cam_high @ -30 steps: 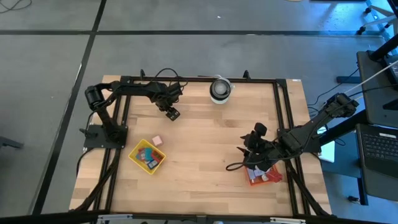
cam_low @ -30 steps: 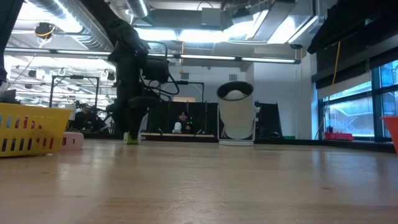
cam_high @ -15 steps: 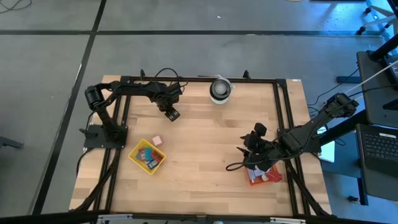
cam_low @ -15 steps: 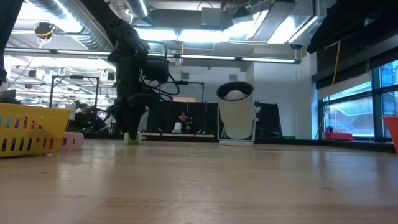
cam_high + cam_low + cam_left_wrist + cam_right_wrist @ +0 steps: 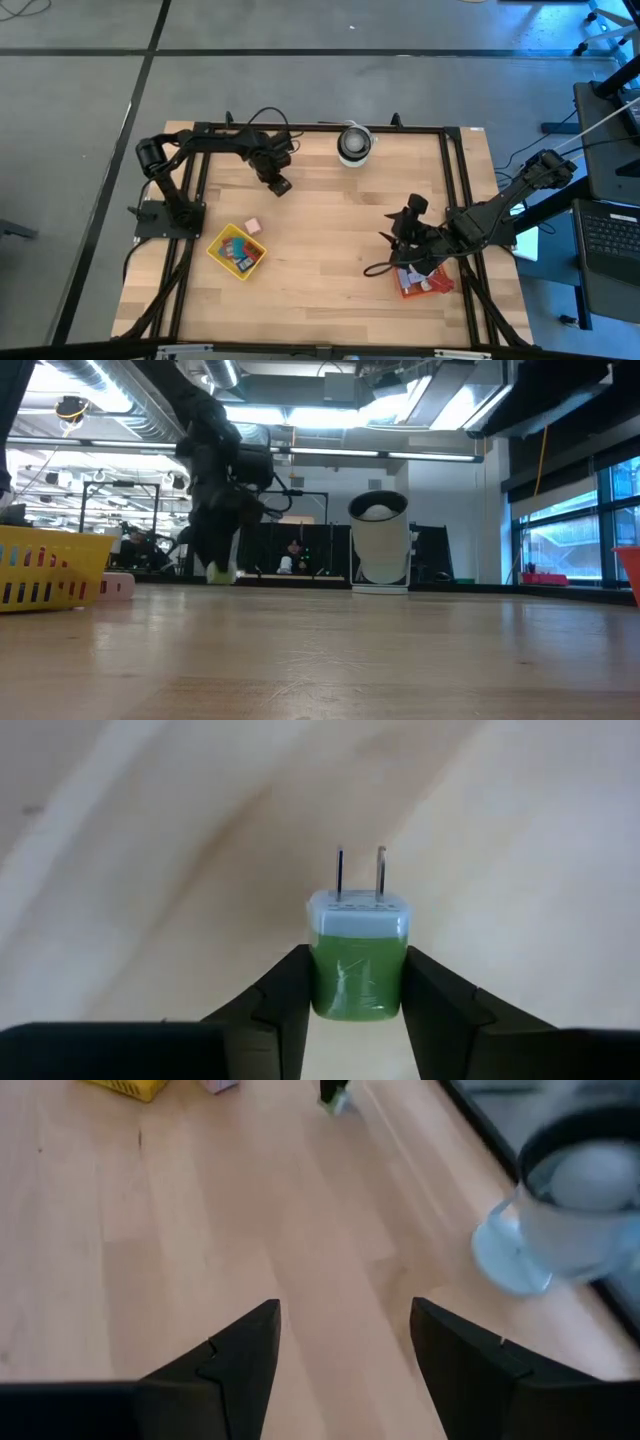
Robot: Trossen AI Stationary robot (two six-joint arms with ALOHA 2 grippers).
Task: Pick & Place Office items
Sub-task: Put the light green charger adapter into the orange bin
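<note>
Small lettering shows on the plug adapter's pale cap. The left gripper [image 5: 356, 1010] has its two dark fingers [image 5: 285, 995] pinching a small green plug adapter [image 5: 357, 955] by its flat sides: a glossy blocky body with a pale cap and two thin metal prongs pointing away from the fingers. It is held at the far left part of the wooden tabletop [image 5: 320, 220], near the white cylindrical holder. A pink block [image 5: 253, 226] lies just beside the yellow slatted tray [image 5: 237, 251]. The right gripper [image 5: 345, 1350] hangs by the orange tray [image 5: 425, 283], fingers spread and holding nothing.

Lab: exposed ceiling ducts [image 5: 120, 390]
</note>
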